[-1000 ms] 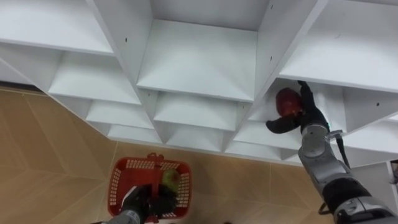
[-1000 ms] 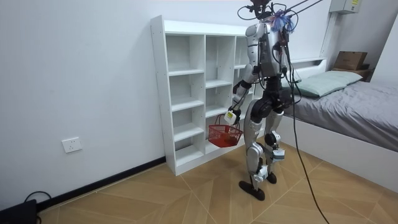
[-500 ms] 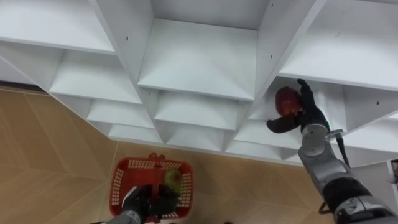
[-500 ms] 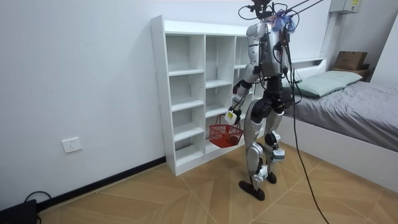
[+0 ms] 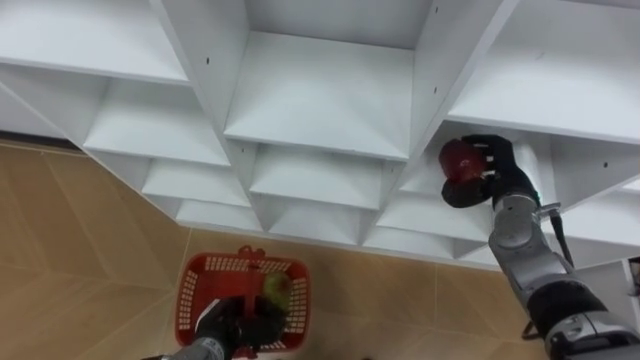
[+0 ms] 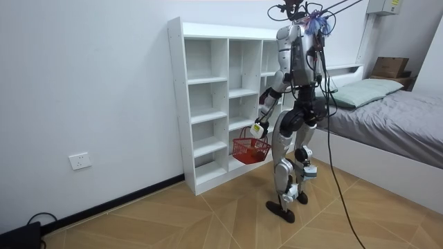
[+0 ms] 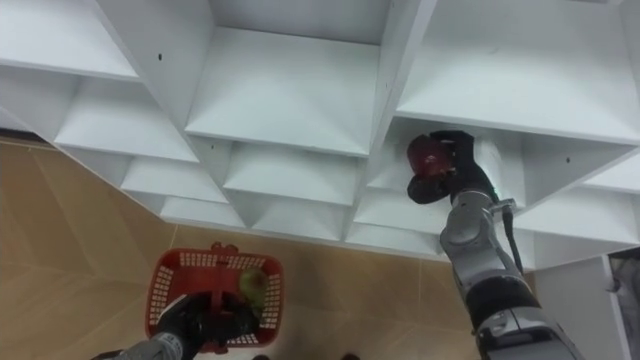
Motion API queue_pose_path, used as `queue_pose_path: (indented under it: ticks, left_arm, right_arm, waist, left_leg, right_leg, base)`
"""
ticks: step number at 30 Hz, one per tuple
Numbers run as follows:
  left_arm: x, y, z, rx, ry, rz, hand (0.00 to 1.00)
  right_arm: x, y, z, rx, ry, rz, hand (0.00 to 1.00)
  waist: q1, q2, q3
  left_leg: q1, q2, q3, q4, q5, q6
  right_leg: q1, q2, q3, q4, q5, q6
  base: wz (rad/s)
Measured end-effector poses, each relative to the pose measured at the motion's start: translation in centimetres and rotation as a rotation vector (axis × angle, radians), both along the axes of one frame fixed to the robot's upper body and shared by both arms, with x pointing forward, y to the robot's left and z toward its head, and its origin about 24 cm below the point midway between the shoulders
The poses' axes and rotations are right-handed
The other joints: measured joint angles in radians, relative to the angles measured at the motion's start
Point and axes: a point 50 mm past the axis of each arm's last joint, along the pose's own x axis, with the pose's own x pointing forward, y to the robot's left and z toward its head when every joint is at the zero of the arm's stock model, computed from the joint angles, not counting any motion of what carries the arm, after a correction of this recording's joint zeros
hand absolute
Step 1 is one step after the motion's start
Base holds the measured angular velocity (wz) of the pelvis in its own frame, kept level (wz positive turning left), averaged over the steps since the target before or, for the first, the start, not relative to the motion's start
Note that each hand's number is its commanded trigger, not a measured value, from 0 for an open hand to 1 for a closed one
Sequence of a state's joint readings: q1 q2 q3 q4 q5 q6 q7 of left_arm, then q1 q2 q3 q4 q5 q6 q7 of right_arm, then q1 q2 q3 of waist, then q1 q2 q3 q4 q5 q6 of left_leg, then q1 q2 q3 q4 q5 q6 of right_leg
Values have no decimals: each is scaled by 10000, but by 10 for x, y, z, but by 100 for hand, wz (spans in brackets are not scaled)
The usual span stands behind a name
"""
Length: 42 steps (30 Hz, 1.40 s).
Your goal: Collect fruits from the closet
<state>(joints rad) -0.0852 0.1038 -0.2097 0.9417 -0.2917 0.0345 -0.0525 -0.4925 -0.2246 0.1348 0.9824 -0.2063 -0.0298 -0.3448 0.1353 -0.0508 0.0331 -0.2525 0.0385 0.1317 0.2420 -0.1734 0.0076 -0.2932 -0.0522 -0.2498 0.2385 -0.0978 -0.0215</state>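
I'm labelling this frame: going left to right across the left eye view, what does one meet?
In order: red plastic basket, hanging from the left hand and holding a yellow-green fruit → red round fruit in a white shelf compartment → right hand, curled round that fruit.

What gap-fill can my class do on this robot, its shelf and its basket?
1. The right hand is curled round a ____ apple in the shelf.
2. The left hand holds the basket by its ____.
3. The basket hangs over the wooden ____.
Missing words: red; handle; floor.
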Motion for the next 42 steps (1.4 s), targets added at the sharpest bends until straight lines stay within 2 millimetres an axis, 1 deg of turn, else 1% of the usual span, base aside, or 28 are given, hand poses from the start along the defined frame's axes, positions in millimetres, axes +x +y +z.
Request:
queue_pose_path:
  ticks: [23,27,31,34,36,37,38,39,40,41,42]
  left_arm:
    - [0,0,0,-12,-33,98,100]
    - [1,1,0,-44,-65,167,100]
    - [2,0,2,-107,-187,160,100]
    - [3,-2,5,-190,-470,82,100]
    - [3,-3,7,-266,-613,78,100]
    - [4,-4,9,-295,-710,64,100]
    - [4,-5,9,-310,-748,60,100]
    - [3,-5,9,-348,-758,73,100]
    - [-1,-5,8,-348,-671,69,100]
    - [-2,-5,7,-340,-641,76,100]
    - [-4,-5,7,-340,-640,108,100]
  right_arm:
    - [1,2,1,133,-24,143,100]
    - [2,6,8,179,-499,288,100]
    - [1,12,16,365,-1157,541,100]
    - [-6,16,15,488,-1313,721,100]
    - [-12,18,13,599,-1372,859,100]
    - [-16,19,12,662,-1396,908,100]
    - [-17,19,11,683,-1383,918,100]
    - [-21,19,8,725,-1279,954,100]
    - [-25,19,6,762,-1199,968,100]
    - [-28,19,5,787,-1209,987,100]
    - [-32,19,5,849,-1272,1028,100]
  waist:
    - [67,-7,-3]
    - [-51,-20,-10]
    - [-303,-34,-19]
    - [-500,-65,-46]
    - [-559,-67,-76]
    - [-585,-68,-111]
    - [-619,-63,-120]
    - [-709,-48,-196]
    - [-777,-30,-290]
    - [-784,-26,-322]
    - [-795,-22,-334]
  left_leg:
    - [15,-3,-1,5,17,-2]
    - [206,4,-21,-56,23,-4]
    - [503,2,-4,-100,23,-4]
    - [750,-34,-34,-102,22,-4]
    - [929,-41,-32,-127,22,-4]
    - [1021,-43,-28,-162,22,-4]
    - [1084,-44,-26,-194,22,-4]
    - [1198,-46,-26,-216,22,-4]
    - [1359,-54,-18,-269,22,-4]
    - [1472,-57,4,-335,22,-4]
    - [1706,-63,48,-438,23,-4]
  right_leg:
    - [20,3,9,4,13,-20]
    - [172,8,11,-11,12,-19]
    - [483,2,16,-52,2,-4]
    - [819,5,7,-207,-14,22]
    - [987,5,17,-230,-28,40]
    - [1068,8,18,-254,-30,42]
    - [1140,14,16,-291,-29,42]
    - [1270,22,13,-341,-23,48]
    - [1413,22,19,-363,-34,63]
    - [1476,26,50,-357,-45,76]
    - [1629,37,119,-364,-65,86]
  base:
    - [0]
    - [0]
    - [0]
    - [3]
    - [0]
    - [0]
    - [0]
    - [0]
    - [0]
    - [-8]
    - [-11]
